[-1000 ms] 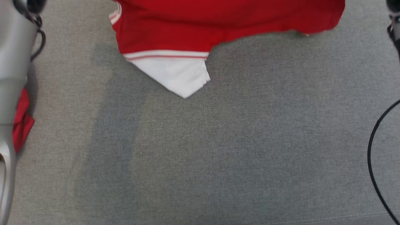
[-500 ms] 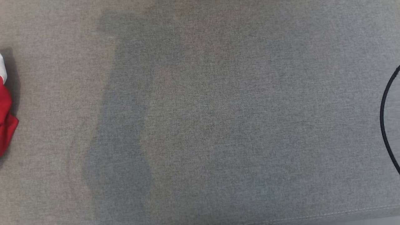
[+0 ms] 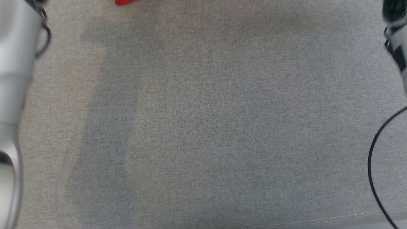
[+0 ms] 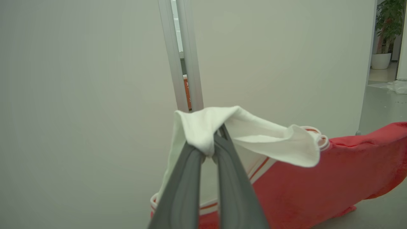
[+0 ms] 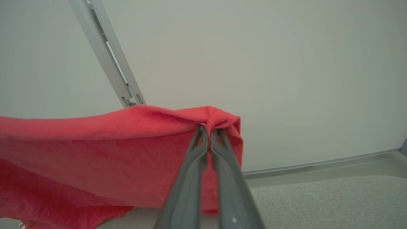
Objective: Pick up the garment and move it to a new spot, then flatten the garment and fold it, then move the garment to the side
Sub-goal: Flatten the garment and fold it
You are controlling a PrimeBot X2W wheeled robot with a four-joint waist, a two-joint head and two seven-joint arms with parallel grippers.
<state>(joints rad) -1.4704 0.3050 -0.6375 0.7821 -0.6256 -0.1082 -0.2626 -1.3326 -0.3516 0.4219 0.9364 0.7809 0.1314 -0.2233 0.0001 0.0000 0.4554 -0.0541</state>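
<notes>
We find the garment [image 4: 318, 181] limp and light; left gripper [image 4: 210, 152] clamps its white fold mid-frame; right gripper [image 5: 206, 131] clamps a red corner.

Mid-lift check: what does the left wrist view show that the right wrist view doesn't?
Left wrist, not right: the left pincer shut on a white section, striped trim, a potted plant. Right wrist, not left: the right pincer shut on a red edge, the grey cushion below. Both: the red garment hanging, a pale wall, a metal post.
</notes>
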